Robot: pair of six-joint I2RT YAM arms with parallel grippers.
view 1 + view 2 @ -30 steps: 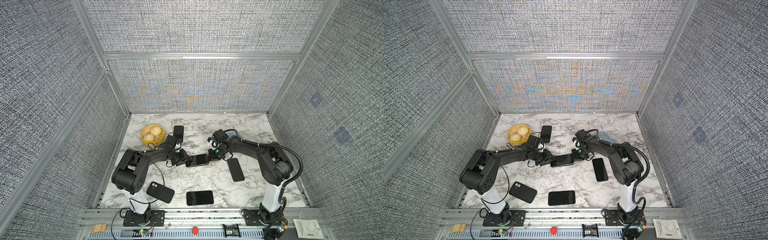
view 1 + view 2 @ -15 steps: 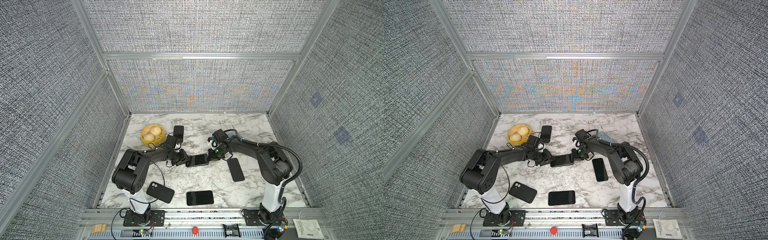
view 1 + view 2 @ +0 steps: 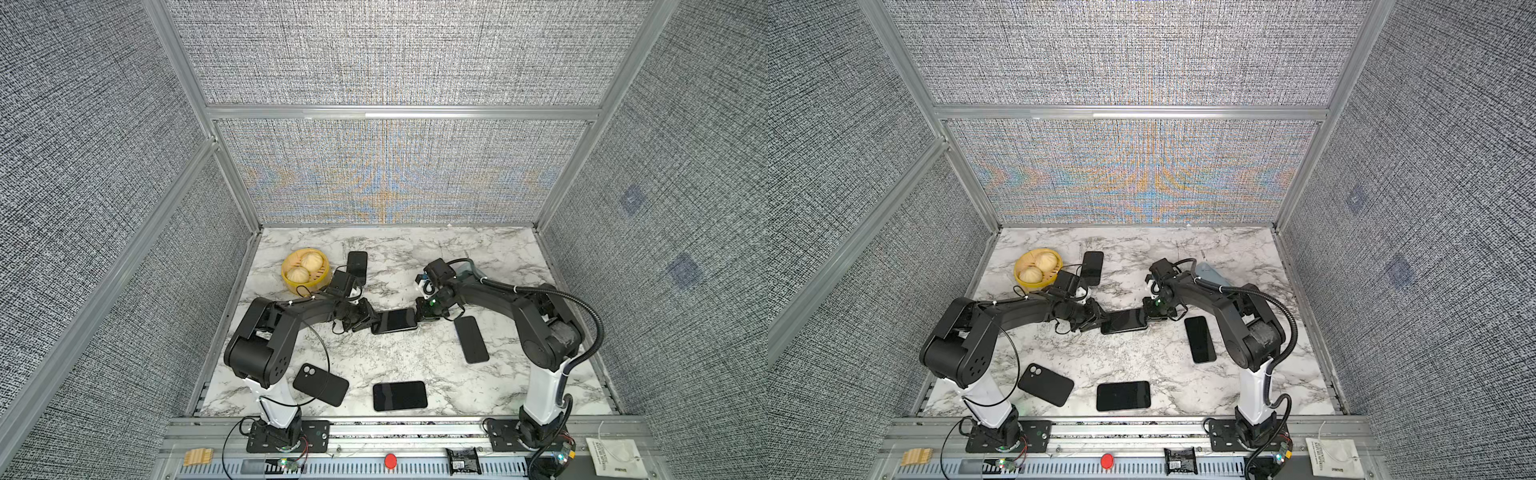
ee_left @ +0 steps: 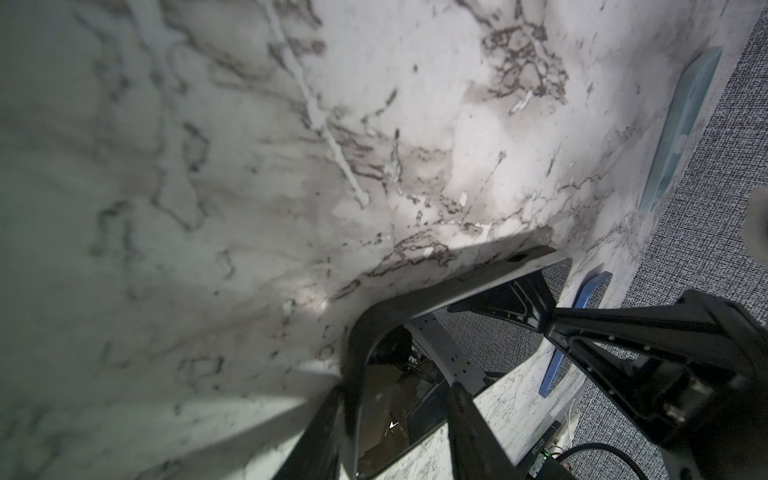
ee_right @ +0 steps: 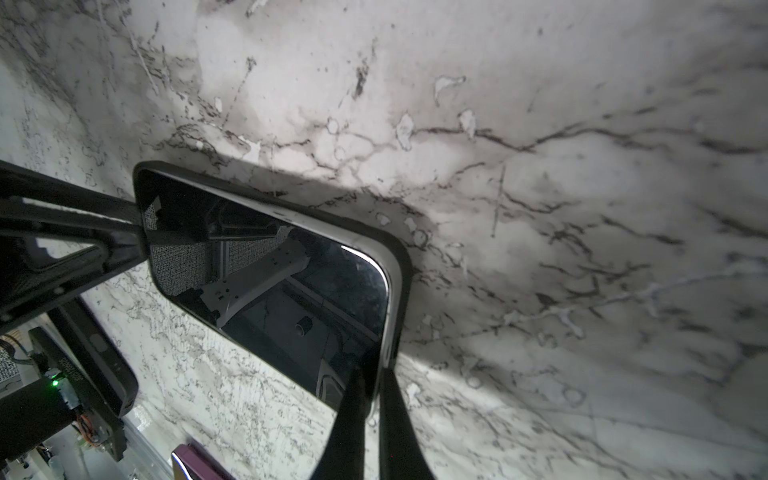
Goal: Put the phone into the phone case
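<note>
Nothing legible in any view. White packet (image 3: 614,456) at the front rail (image 3: 415,429), well apart from the right claw (image 3: 420,314), has printed lines, but too small to read. Black module with green light (image 5: 53,384) at the left arm's base has white lettering on one edge, blurred and unreadable.

Both top views looked down from high above the near edge onto the whole tabletop (image 3: 399,357). Each wrist camera sat low and close, looking past the left pincer (image 4: 392,392) or the right pincer (image 5: 370,374). Both saw one phone (image 5: 266,282) from opposite ends.
</note>
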